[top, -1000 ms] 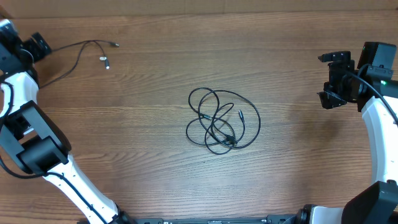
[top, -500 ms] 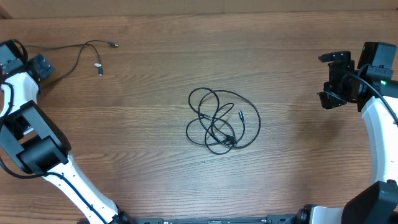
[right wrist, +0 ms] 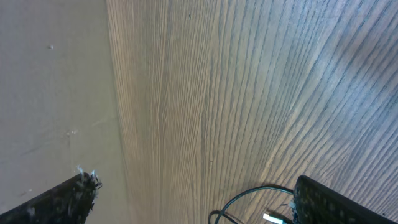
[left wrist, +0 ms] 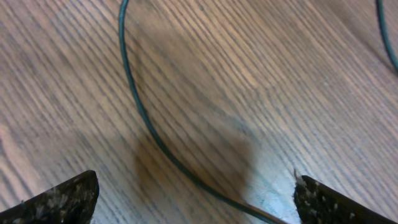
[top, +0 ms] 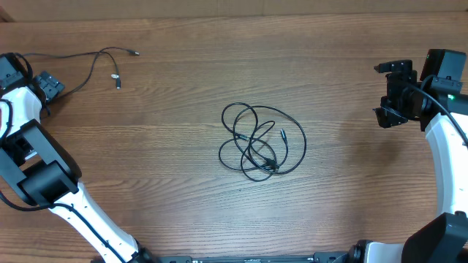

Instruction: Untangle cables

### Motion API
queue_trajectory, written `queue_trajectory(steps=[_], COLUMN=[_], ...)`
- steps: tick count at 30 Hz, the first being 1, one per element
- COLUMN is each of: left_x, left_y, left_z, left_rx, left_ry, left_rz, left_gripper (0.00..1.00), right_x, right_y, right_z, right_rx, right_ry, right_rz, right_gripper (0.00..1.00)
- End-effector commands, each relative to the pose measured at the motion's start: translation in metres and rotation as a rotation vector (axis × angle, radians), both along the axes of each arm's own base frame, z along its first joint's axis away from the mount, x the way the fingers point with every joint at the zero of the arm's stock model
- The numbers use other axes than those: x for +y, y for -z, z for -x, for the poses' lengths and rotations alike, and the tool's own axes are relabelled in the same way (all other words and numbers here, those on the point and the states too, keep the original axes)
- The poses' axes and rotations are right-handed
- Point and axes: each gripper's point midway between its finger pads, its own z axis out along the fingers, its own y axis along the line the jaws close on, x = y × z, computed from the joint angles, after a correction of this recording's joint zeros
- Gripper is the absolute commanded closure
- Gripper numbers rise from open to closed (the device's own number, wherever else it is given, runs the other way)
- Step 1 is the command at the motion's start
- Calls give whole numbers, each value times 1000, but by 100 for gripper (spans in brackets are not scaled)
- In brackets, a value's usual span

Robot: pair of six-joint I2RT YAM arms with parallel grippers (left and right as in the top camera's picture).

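A tangled bundle of thin black cables [top: 262, 148] lies in loops at the middle of the wooden table [top: 175, 183], with plug ends inside the knot. A separate black cable [top: 110, 50] lies at the far left, one plug end pointing right and the other toward the near side. My left gripper [top: 48, 83] is open just above that cable's left part. In the left wrist view the cable [left wrist: 144, 121] runs on the wood between the spread fingers [left wrist: 196, 205]. My right gripper [top: 391, 93] is open and empty at the far right; its wrist view [right wrist: 193, 199] shows a cable loop [right wrist: 249, 198] at the bottom edge.
The table's far edge meets a plain beige surface [right wrist: 56, 93]. The arms' white links stand at the left [top: 29, 146] and right [top: 446, 153] sides.
My left gripper has moved from the far-left corner toward the near side. The separate cable's loose plug end shifted slightly left and then settled. The bundle and right arm have not moved.
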Motion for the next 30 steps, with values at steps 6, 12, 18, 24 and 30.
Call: queue_trajectory(steps=[6,12,18,24,30], left_x=[-16,-23,-43,-56,-18], left_y=[59,89,124,176,57], left_z=[-3,-7,-20,-7,-67], left_rx=[25,28,8,69,-173], left_ry=[-1,33,153,155,185], left_rz=[112,152,209,259,126], left_gripper=[0,0,48,96,96], right_x=[-4,-4,-4,-4,-4], right_y=[-5,-5,-5,-5,-5], right_z=[-1,-1,-1,-1,-1], right_rx=[-14,-14,-14,-14,-14], right_ry=[7,7,7,7,7], right_rz=[18,18,18,18,18], right_gripper=[0,0,0,0,0])
